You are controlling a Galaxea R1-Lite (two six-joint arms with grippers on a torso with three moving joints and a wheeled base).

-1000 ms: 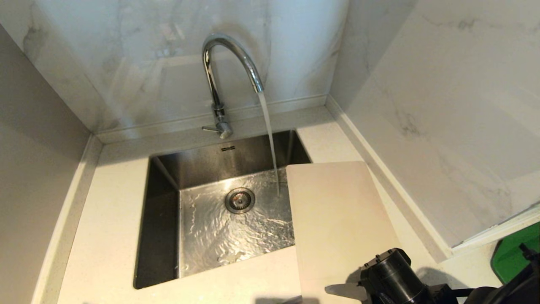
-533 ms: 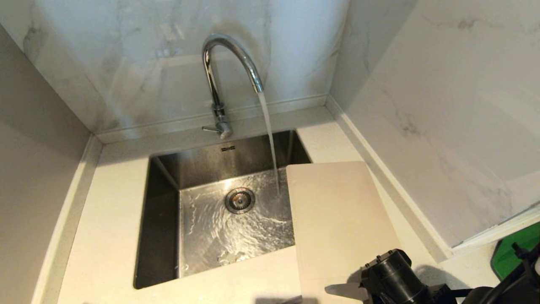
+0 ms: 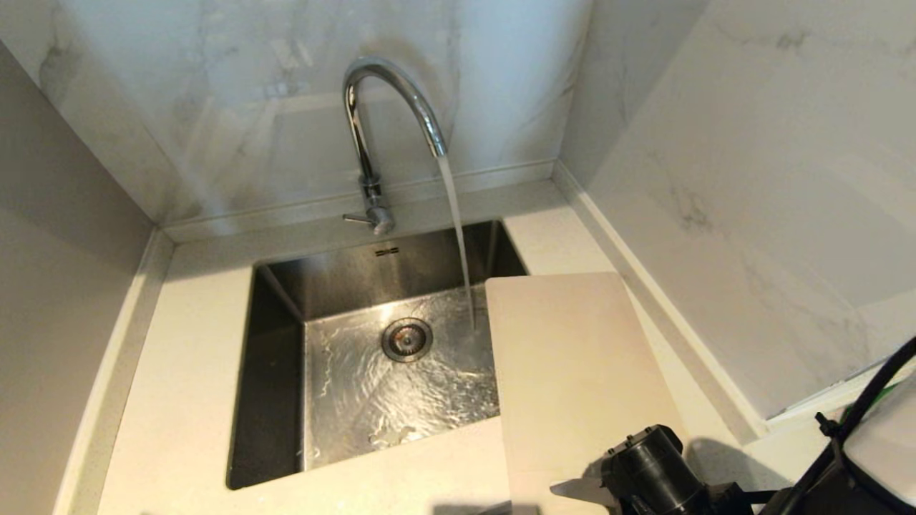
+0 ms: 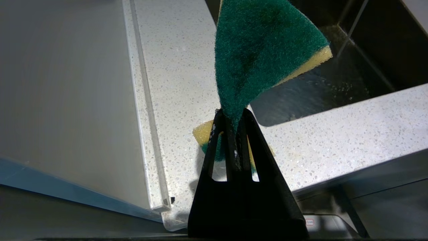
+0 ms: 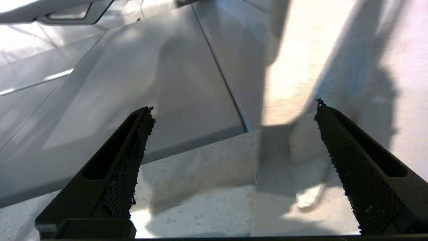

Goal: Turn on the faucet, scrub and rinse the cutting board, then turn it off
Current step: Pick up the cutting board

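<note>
Faucet (image 3: 390, 107) running into sink (image 3: 272, 400); cutting board (image 3: 572, 372) overhangs rim. Left claw (image 4: 234, 117) pinching sponge (image 4: 260, 53); right claw (image 5: 234, 113) wide.

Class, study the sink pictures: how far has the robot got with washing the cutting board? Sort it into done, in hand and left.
Done: the faucet is on, water streaming into the sink. In hand: the left gripper is shut on a green and yellow sponge; the right gripper is open near the counter. Left: the cutting board lies on the counter beside the stream, so scrubbing, rinsing and shutting the faucet remain.
</note>
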